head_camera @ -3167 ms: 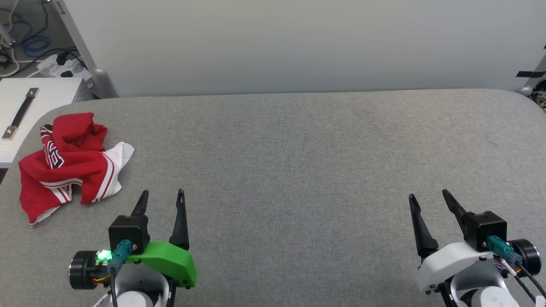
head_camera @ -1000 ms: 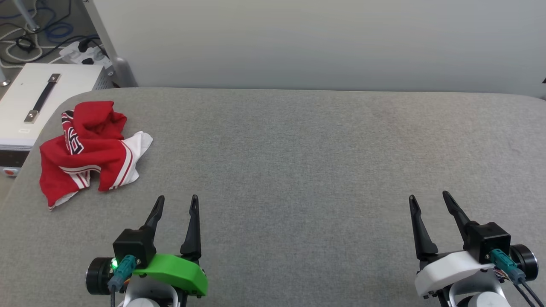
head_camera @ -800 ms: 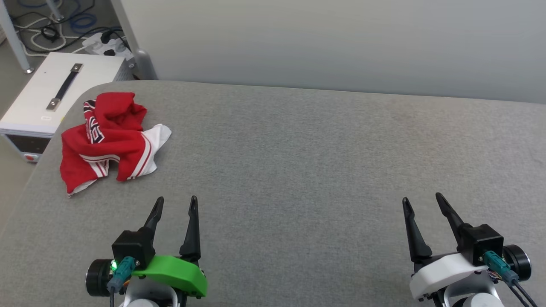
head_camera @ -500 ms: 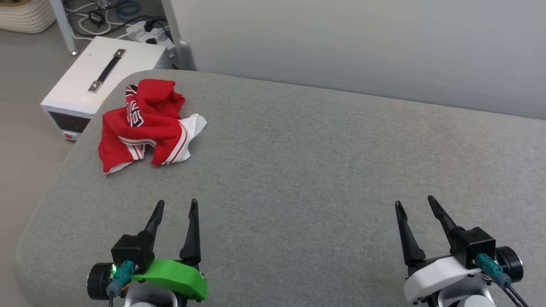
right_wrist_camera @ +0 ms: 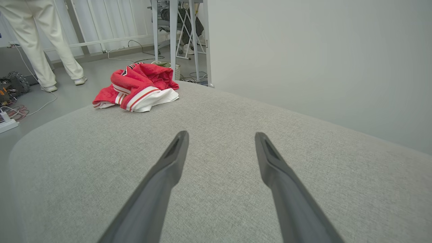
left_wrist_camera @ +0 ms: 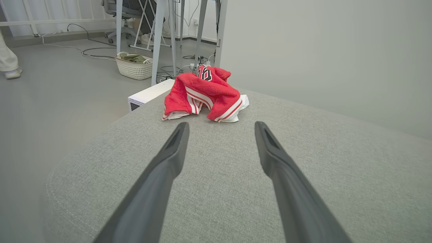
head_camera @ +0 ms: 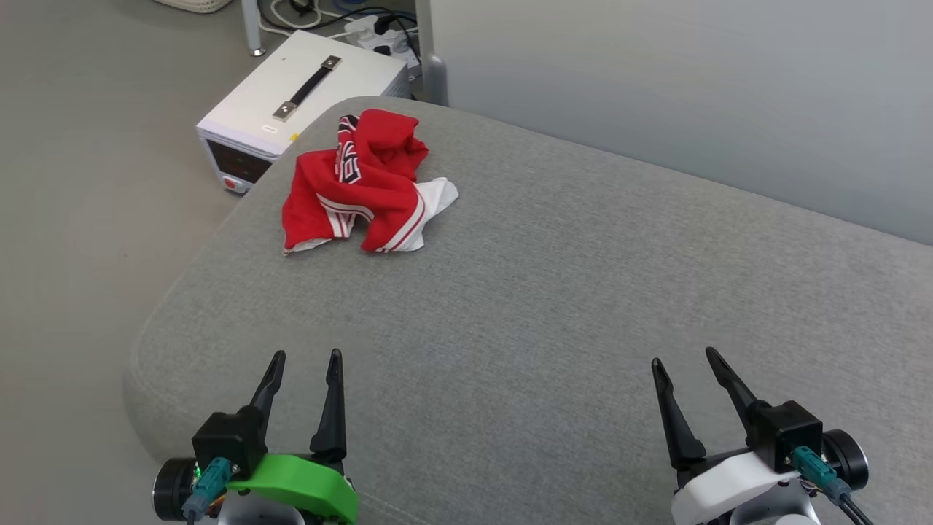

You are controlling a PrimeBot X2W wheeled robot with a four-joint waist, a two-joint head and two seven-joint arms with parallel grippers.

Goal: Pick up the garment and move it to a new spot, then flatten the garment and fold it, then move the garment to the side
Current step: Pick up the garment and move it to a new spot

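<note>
Grey padded table (head_camera: 554, 306) — crumpled garment (head_camera: 362, 184) on it.

The left end effector (left_wrist_camera: 221, 125) hovers over the grey surface (left_wrist_camera: 320, 158), fingers spread and empty. Far ahead lies the crumpled red jersey (left_wrist_camera: 206, 92), a white basket (left_wrist_camera: 135, 67) on the floor (left_wrist_camera: 67, 101) beyond.

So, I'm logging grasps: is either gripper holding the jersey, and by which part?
Nothing is held. The left gripper and right gripper are both open and empty; the garment lies crumpled on the grey surface ahead of them, untouched.
</note>
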